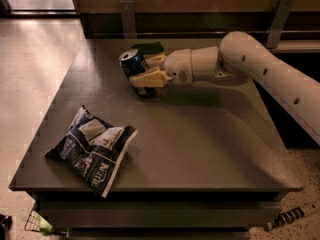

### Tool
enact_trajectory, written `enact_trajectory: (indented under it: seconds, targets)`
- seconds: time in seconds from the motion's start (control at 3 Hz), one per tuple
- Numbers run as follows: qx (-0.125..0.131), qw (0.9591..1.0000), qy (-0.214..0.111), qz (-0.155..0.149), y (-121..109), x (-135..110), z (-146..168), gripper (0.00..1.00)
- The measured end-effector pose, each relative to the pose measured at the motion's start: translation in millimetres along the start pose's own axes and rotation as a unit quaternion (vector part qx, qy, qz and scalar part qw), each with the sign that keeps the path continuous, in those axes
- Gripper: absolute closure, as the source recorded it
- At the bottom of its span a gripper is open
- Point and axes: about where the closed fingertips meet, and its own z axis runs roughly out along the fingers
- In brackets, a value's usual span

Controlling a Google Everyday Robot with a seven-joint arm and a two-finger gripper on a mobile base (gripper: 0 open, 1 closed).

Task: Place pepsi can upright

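Observation:
The pepsi can (134, 68) is dark blue with a silver top and stands almost upright, tilted slightly, at the back middle of the grey table (200, 144). Its base looks at or just above the tabletop. My gripper (144, 70) reaches in from the right on a white arm and is shut on the pepsi can, with one tan finger (148, 78) across its front and the other behind it.
A crinkled blue-and-white snack bag (93, 150) lies flat at the front left of the table. A dark green object (149, 47) lies just behind the can. A wooden wall with metal brackets runs along the back. The table drops off at left and front.

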Motion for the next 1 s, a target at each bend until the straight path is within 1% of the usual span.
enact_trajectory:
  seconds: [0.33, 1.0]
  targets:
    - [0.003, 0.9998, -0.003, 0.022, -4.6, 15.5, 2.3, 1.00]
    - [0.005, 0.9997, -0.003, 0.023, -4.5, 13.5, 1.0, 1.00]
